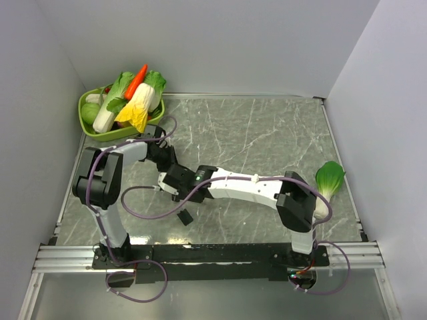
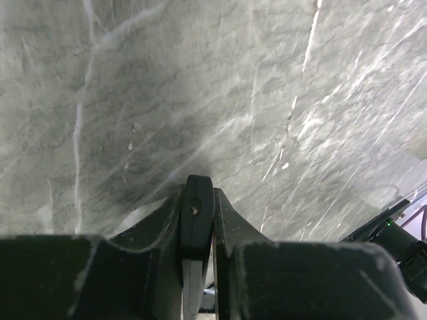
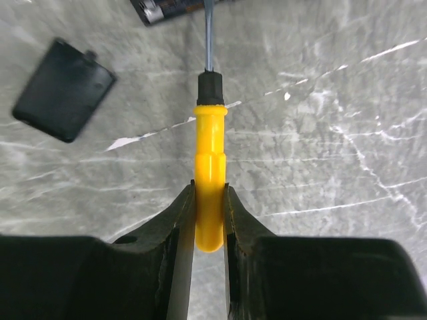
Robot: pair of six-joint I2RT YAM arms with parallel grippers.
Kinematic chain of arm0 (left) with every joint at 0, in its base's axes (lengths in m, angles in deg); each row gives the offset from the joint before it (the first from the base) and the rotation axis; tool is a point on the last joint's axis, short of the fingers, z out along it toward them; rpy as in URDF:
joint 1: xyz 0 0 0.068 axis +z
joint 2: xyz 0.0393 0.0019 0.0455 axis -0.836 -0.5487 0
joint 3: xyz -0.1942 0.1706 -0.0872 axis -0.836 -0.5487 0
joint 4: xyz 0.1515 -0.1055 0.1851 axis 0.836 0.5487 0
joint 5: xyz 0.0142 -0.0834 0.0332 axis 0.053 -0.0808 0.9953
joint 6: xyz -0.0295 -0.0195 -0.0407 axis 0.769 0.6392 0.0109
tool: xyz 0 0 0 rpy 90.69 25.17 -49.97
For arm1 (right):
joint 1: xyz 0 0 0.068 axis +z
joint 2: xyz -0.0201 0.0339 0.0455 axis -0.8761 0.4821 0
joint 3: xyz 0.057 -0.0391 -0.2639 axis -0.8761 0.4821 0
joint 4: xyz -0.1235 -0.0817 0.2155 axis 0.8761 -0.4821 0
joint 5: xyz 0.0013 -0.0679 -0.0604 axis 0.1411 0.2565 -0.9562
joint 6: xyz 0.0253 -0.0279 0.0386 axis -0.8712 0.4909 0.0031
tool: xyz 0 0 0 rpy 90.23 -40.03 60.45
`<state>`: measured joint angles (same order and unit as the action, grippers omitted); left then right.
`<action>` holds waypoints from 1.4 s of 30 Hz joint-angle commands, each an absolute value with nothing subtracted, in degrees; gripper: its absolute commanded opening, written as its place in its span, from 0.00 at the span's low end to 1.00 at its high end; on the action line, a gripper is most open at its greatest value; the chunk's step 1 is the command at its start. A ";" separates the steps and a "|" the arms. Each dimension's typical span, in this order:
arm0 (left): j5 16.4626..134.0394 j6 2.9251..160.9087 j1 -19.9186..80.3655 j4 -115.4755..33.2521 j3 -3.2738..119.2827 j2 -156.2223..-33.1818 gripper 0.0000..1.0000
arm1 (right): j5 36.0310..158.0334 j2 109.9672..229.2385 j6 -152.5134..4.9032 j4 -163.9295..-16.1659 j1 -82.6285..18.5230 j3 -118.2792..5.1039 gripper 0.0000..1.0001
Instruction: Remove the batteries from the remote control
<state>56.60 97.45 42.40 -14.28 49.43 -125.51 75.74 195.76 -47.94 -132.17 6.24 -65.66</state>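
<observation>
With the left fingers (image 2: 150, 230) pinching the remote control (image 2: 197, 213) edge-on over the tabletop (image 2: 200, 100) and the right fingers (image 3: 167, 217) pinching a yellow screwdriver (image 3: 209, 167) whose tip probes at a battery (image 3: 170, 8), too hard a pry could slip, flinging the battery away or twisting the remote loose.

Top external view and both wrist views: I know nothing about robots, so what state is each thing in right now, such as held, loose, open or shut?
Left gripper: shut on the remote control, seen edge-on.
Right gripper: shut on the yellow screwdriver, shaft pointing away.
Black lid piece: loose, lying flat on the table.
Green basket: heaped with vegetables.
Bok choy: lying loose beside the right arm.
</observation>
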 commanded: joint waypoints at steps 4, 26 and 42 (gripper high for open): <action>49.06 102.51 39.67 -16.08 49.55 -121.24 0.01 | 81.48 198.30 -47.12 -119.35 7.38 -67.54 0.00; 51.16 100.22 36.51 -12.82 51.40 -123.53 0.01 | 83.51 193.38 -56.44 -96.76 6.23 -45.29 0.00; 55.56 97.85 36.51 -9.48 54.30 -124.85 0.01 | 88.07 190.30 -56.00 -91.39 4.83 -39.41 0.26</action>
<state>60.70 93.49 39.14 -10.41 50.94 -124.22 78.65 190.85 -54.96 -104.48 4.86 -41.81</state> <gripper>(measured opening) 0.206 0.257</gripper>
